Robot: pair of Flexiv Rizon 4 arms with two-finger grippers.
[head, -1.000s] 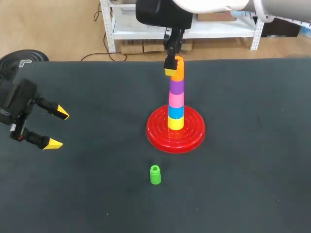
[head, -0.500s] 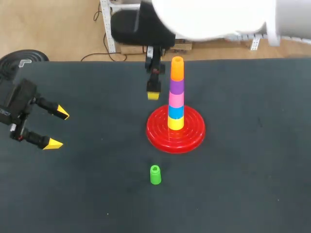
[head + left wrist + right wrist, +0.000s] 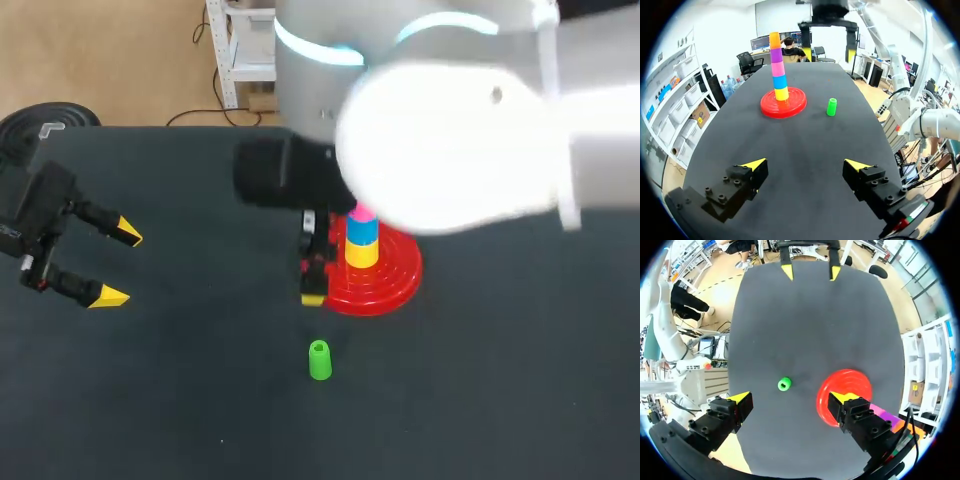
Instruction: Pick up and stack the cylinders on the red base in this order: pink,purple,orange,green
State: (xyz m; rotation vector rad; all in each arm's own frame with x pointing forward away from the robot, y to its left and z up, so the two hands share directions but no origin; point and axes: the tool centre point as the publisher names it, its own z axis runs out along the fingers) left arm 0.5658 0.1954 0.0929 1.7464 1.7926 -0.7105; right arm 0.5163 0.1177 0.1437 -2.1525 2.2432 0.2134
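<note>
With the right fingers [image 3: 732,410] spread and empty and the green cylinder [image 3: 319,360] standing upright on the counter [image 3: 500,400] near the base [image 3: 395,280], ahead of them, the arm should centre over it, descend vertically, pinch its sides squarely and lift without tipping.
</note>
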